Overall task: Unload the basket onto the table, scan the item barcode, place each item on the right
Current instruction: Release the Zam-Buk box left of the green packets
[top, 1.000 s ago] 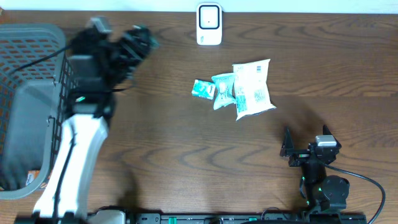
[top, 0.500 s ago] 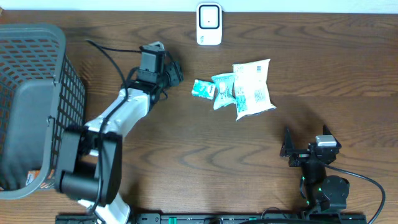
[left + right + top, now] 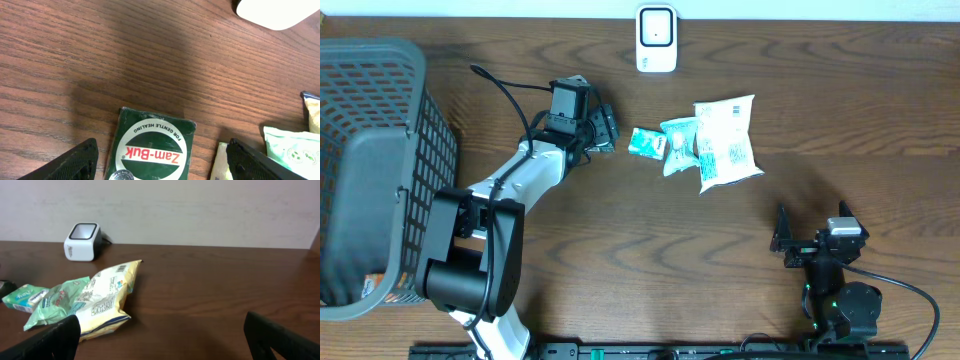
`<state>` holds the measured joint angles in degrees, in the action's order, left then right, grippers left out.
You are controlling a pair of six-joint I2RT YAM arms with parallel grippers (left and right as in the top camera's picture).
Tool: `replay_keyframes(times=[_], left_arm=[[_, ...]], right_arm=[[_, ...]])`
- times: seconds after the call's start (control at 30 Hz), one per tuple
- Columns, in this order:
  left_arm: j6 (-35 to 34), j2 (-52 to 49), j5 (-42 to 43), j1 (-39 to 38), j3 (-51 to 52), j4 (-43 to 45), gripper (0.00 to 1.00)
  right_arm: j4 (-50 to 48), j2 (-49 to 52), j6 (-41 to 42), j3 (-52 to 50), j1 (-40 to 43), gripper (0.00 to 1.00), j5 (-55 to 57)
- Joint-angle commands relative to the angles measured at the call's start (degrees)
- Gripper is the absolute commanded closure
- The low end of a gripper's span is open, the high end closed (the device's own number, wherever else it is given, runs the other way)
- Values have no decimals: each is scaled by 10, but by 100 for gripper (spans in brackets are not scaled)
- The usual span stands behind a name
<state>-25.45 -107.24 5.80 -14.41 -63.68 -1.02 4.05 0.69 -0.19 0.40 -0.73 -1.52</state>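
Observation:
A small green Zam-Buk box (image 3: pixel 152 147), the item nearest my left gripper, lies flat on the wooden table; from overhead it is mostly hidden under the gripper. My left gripper (image 3: pixel 605 128) hovers over it. In the left wrist view the left gripper (image 3: pixel 160 167) is open, one finger on either side of the box and neither touching it. The white barcode scanner (image 3: pixel 656 38) stands at the table's far edge. Near the front right, my right gripper (image 3: pixel 810 240) rests open and holds nothing.
A small teal box, a pale green packet (image 3: pixel 678 145) and a white and yellow snack bag (image 3: pixel 725 143) lie to the green box's right. A grey mesh basket (image 3: pixel 380 70) fills the left end of the table. The right wrist view shows the scanner (image 3: pixel 82 235) and the bag (image 3: pixel 105 300).
My left arm has swung from beside the basket over to the right and come down over the green box. Its jaws have opened wider. The right arm has not moved.

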Motion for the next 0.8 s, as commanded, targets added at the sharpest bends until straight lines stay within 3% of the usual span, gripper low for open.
replay_keyframes(times=[0.0,0.2,0.63,0.77], left_arm=[[5,17,-7,3,-17,3,18],[49,155,-8,40,-22,2,18],[59,488,-10,196,-22,-71,18],[66,557,-112,262,-22,-116,17]], right_arm=[[2,-3,10,-1,-4,1,-1],[2,-3,10,-1,-4,1,-1],[2,-3,10,-1,-4,1,-1],[2,-3,10,-1,-4,1,-1]])
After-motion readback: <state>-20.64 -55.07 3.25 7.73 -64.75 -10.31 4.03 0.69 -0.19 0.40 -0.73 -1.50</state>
